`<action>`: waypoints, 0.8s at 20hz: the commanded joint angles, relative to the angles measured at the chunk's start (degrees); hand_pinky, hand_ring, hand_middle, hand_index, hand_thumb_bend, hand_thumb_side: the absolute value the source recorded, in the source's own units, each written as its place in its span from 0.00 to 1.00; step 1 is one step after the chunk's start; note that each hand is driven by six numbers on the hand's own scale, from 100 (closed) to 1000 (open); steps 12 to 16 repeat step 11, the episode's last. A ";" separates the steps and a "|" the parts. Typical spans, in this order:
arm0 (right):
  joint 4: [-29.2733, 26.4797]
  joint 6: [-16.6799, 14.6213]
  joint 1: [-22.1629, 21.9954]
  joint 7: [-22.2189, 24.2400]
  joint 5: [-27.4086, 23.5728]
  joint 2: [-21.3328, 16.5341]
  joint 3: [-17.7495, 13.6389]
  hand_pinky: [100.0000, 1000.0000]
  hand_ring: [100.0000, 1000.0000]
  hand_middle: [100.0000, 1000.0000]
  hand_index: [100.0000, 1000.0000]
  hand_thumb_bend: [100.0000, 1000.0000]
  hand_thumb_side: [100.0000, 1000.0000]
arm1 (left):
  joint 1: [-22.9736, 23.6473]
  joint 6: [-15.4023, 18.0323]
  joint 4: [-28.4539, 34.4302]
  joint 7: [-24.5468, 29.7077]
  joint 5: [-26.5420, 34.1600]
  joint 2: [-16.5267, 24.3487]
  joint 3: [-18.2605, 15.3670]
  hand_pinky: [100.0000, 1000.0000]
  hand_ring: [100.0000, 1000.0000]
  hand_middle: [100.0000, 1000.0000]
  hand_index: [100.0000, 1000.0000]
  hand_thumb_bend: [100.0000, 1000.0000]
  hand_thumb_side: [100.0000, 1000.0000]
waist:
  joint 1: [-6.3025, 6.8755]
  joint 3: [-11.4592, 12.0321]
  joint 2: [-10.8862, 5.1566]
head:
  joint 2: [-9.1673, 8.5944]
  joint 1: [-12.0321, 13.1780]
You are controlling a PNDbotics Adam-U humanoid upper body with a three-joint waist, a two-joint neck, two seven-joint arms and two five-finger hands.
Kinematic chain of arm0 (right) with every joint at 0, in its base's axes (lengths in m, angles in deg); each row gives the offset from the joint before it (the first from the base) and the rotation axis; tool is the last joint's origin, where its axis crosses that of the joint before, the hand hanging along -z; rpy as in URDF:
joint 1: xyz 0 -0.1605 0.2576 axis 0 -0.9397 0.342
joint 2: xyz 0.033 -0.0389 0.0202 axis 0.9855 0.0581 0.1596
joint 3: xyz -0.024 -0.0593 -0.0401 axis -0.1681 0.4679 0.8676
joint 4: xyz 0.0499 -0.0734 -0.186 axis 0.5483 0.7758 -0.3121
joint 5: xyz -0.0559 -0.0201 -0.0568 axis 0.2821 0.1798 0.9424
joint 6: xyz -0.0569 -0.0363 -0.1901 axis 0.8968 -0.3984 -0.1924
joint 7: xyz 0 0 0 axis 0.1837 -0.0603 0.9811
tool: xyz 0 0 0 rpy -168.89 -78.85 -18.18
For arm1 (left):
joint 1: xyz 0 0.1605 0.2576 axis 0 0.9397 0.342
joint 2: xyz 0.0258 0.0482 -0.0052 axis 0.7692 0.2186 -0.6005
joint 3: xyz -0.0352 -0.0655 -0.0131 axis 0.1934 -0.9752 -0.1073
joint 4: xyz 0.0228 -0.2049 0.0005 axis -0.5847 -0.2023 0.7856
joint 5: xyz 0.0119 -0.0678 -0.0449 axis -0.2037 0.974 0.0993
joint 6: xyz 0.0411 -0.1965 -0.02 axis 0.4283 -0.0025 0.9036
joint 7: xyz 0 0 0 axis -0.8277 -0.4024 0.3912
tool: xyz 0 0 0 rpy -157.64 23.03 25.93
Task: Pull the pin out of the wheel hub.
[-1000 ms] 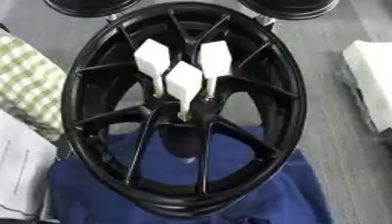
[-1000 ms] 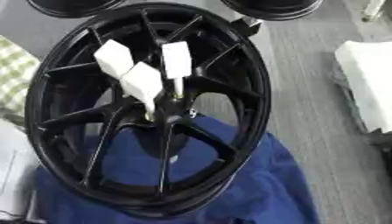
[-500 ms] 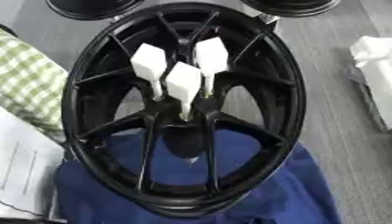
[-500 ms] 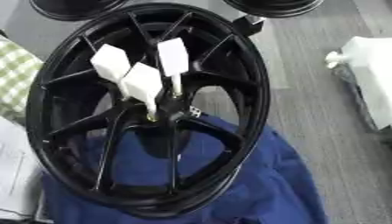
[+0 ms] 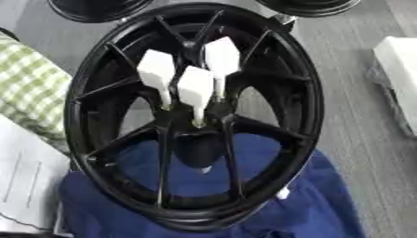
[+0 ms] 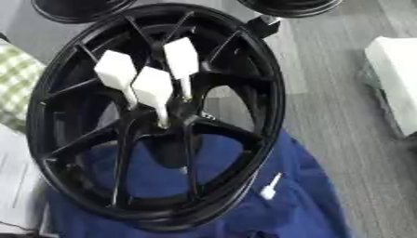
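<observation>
— Where seated in the black wheel hub (image 5: 195, 125), how placed, those white pins (image 5: 195, 93)?

— Upright at the centre of the spokes: three white block-headed pins, stems down in the hub holes, heads fanned out above. Middle pin (image 6: 153, 90) nearest the front, left pin (image 6: 116, 74) and right pin (image 6: 181, 58) just behind, heads close together.

— And beside the rim?

— Lying loose on the blue cloth (image 6: 301, 204), one more small white pin (image 6: 267, 188), just outside the lower right edge of the rim. Blue cloth spread under the lower half of the wheel, showing between the spokes.

— Further out?

— Green checked cloth (image 5: 29, 88) at the left, white paper (image 5: 24, 181) below it, a white block (image 5: 399, 74) at the right on the grey floor (image 5: 350, 107). Two more dark rims (image 5: 94, 8) at the far edge.

— Hands, fingers?

— Neither hand visible in either view; state of fingers impossible to tell.
</observation>
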 commanded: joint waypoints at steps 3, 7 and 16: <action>-1.07 -0.40 2.87 -2.77 -6.37 -1.48 0.53 0.96 0.71 0.58 0.83 0.00 0.33 | -1.39 -0.02 1.51 0.52 0.16 0.21 0.08 0.67 0.65 0.45 0.69 0.08 0.68 | -0.06 0.24 -1.21 | -0.02 -0.65; -1.07 -0.56 6.01 -2.89 -10.57 -0.57 2.03 0.97 0.71 0.58 0.83 0.00 0.40 | -2.62 -0.08 2.15 0.86 -0.12 -1.40 0.55 0.67 0.65 0.45 0.69 0.09 0.68 | 0.03 0.62 -1.26 | 0.03 -1.06; -1.05 -0.19 9.47 -3.08 -13.83 1.66 3.14 0.97 0.70 0.57 0.83 0.00 0.42 | -3.63 0.22 3.03 1.44 -1.20 -3.17 1.03 0.67 0.65 0.45 0.69 0.08 0.68 | 0.18 1.14 -1.22 | -0.13 -1.69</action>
